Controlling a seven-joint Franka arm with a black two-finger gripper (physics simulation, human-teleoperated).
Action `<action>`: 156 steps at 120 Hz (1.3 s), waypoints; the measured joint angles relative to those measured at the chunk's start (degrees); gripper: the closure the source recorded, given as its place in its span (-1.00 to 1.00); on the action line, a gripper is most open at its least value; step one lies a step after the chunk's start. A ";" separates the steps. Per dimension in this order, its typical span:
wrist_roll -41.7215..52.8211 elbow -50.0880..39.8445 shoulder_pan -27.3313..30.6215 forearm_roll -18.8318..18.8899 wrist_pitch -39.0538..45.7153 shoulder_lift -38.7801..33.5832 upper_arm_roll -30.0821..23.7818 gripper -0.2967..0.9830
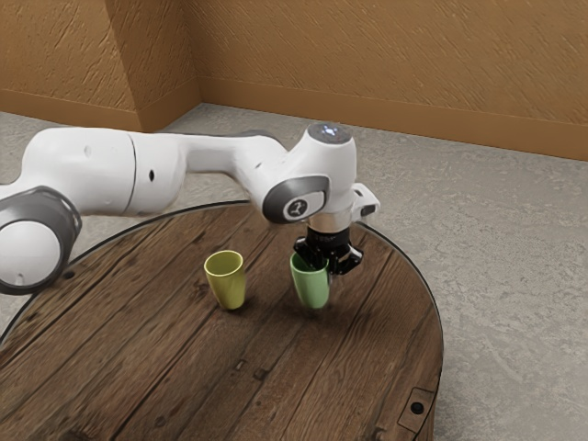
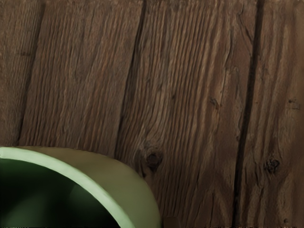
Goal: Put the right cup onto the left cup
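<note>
Although the tapered green cup (image 1: 313, 289) is seen right under the black two-finger gripper (image 1: 329, 265), whether it is grasped or released cannot be told. On the round wooden table (image 1: 184, 367), the tapered yellow cup (image 1: 229, 287) is stood upright, apart from the green cup, toward the exterior view's left.

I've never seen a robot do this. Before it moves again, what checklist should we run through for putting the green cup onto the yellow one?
1. End effector at the green cup's rim: ok.
2. Firm grip on the green cup: cannot tell.
3. Green cup lifted clear of the table: cannot tell.
4. Yellow cup upright, mouth uncovered: ok.
5. Green cup lined up above the yellow cup: not ok; it is off to one side.
</note>
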 joint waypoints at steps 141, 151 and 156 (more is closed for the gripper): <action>10.73 -8.80 1.05 -7.36 -7.91 -18.10 14.99 0.69; 11.75 -8.83 1.06 -7.43 -7.40 -17.06 15.20 0.68; 12.21 -8.91 1.06 -7.44 -7.05 -16.52 15.24 0.68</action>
